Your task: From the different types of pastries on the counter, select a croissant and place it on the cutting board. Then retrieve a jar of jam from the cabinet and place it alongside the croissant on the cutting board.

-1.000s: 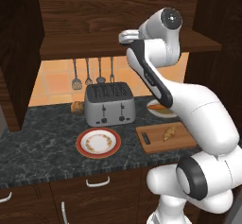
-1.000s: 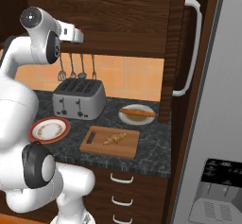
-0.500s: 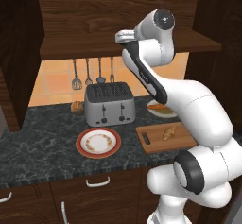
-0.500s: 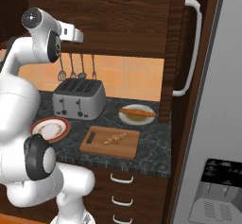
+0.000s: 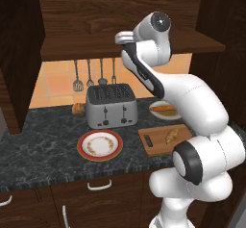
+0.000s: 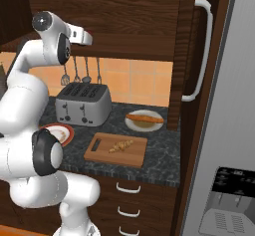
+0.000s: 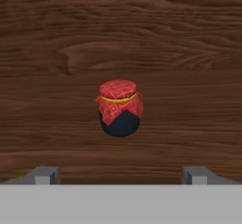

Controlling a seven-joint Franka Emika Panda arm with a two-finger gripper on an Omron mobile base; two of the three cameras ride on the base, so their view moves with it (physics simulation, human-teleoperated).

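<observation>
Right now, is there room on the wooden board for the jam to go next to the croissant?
Yes. The cutting board is bare between its slot handle and the croissant, and along its near edge. Behind it, the counter is crowded by the toaster and pastry plate.

Jars of jam (image 7: 119, 108): one
Croissants (image 5: 172, 135): one
Cutting boards (image 5: 156, 146): one
Toasters (image 5: 111, 106): one
Plates: two
Hanging utensils: four

croissant's on the board, jam's in the cabinet
Small golden croissant (image 5: 172, 135) lies on the cutting board (image 5: 156, 145); red-lidded jar of jam (image 7: 120, 108) stands upright on the cabinet (image 7: 189, 53) shelf
</observation>
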